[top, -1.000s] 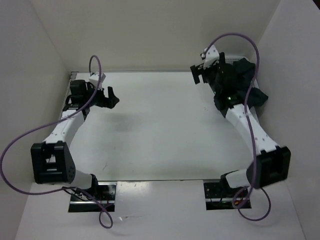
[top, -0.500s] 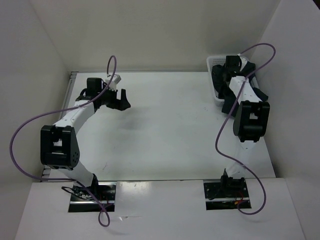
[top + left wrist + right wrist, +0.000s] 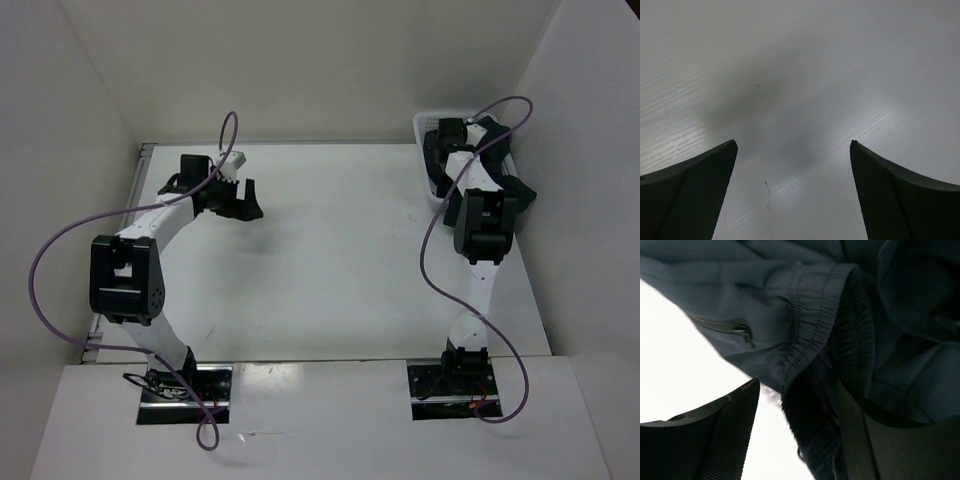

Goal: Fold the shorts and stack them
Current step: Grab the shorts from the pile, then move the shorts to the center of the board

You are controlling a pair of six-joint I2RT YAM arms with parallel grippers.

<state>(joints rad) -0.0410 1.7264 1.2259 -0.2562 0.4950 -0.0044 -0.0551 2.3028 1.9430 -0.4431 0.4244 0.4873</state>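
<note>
Here, in the top view's upper right corner, we find the shorts [image 3: 497,132] heaped in the white basket [image 3: 432,112], with the right gripper [image 3: 440,135] directly over them. In its wrist view the gathered waistband runs top to bottom, passing between the spread, unclosed fingers [image 3: 735,430]. The left gripper [image 3: 245,200], also spread and holding nothing, hangs at upper left, well apart. We judge the right arm takes the grasp.

The top external camera looks down from above and behind the arm bases over the whole table [image 3: 330,270]. The left wrist camera faces bare tabletop near the far-left corner, close up, its own fingers [image 3: 685,200] framing the view. The right wrist camera is pressed near the shorts [image 3: 830,315] in the basket [image 3: 428,118] at the far-right corner, which the top view also shows.
</note>
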